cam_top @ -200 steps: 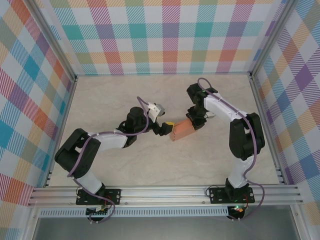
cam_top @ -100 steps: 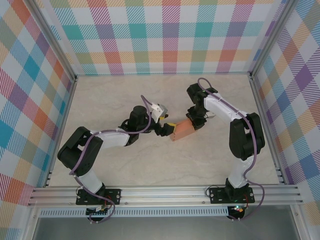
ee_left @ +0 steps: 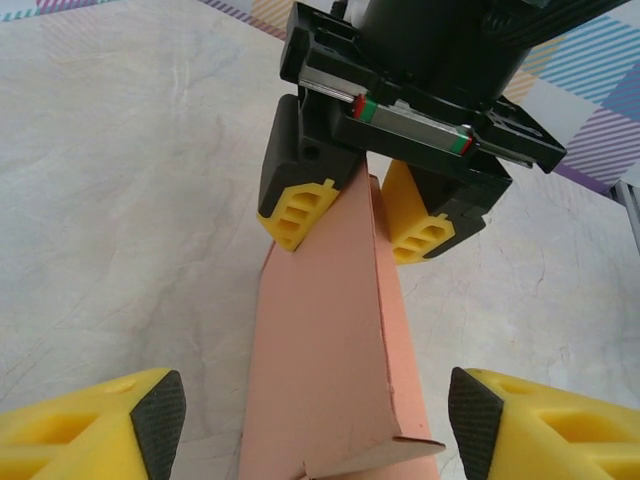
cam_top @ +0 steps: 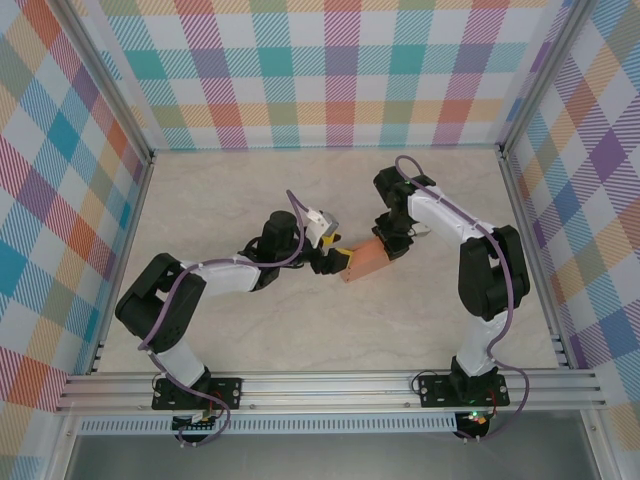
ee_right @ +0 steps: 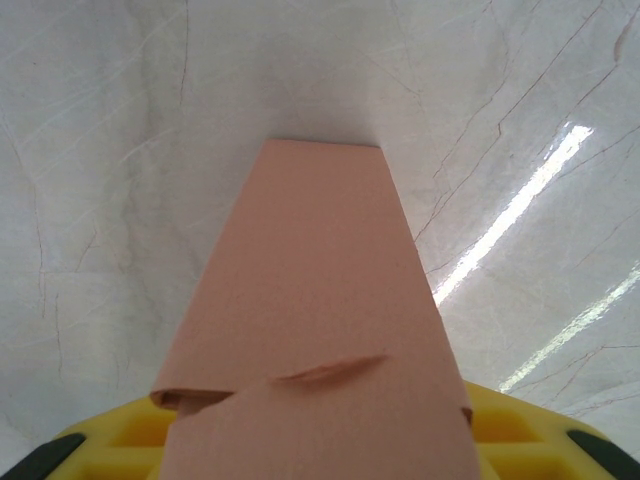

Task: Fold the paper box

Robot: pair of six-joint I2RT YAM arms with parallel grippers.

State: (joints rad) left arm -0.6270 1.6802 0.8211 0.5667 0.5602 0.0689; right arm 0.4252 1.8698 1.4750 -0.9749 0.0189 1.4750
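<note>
While right jaws pinch paper box [ee_left: 330,330] end, left jaws straddle other end, spread, not touching.

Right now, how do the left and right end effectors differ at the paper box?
Grip: the right end effector is clamped on one end of the paper box; the left end effector grips nothing. Opening: the left's jaws stand wide, either side of the box's other end; the right's are narrow. Shared: both yellow-tipped, both at the same box.
</note>
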